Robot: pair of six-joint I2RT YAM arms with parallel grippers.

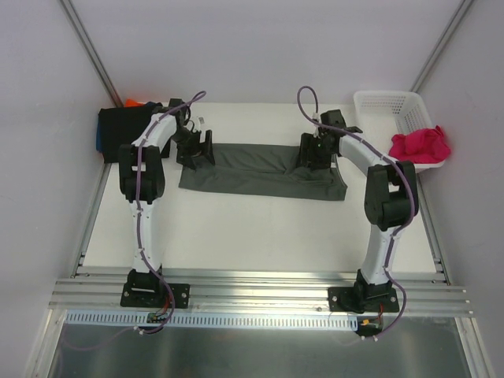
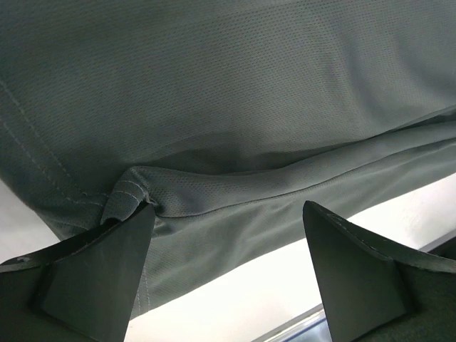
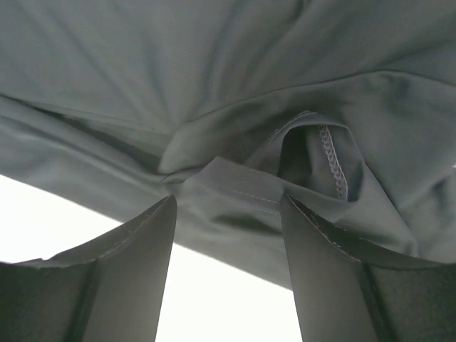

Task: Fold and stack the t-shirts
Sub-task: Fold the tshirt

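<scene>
A dark grey t-shirt (image 1: pixel 260 172) lies folded into a long strip across the back half of the table. My left gripper (image 1: pixel 195 150) is at its left end and my right gripper (image 1: pixel 313 151) is over its right end. In the left wrist view the left gripper (image 2: pixel 228 206) stands open, its fingers wide apart at the grey cloth's (image 2: pixel 228 92) seamed edge. The right gripper (image 3: pixel 228 198) is partly shut, its tips at a bunched hem of the grey cloth (image 3: pixel 178 71), gripping nothing. A magenta-pink t-shirt (image 1: pixel 421 144) hangs over the basket's front edge.
A white lattice basket (image 1: pixel 386 105) stands at the back right corner. A pile of black t-shirts (image 1: pixel 120 130) with blue (image 1: pixel 99 135) and orange (image 1: pixel 134 102) cloth showing sits at the back left, close behind the left arm. Walls enclose the table.
</scene>
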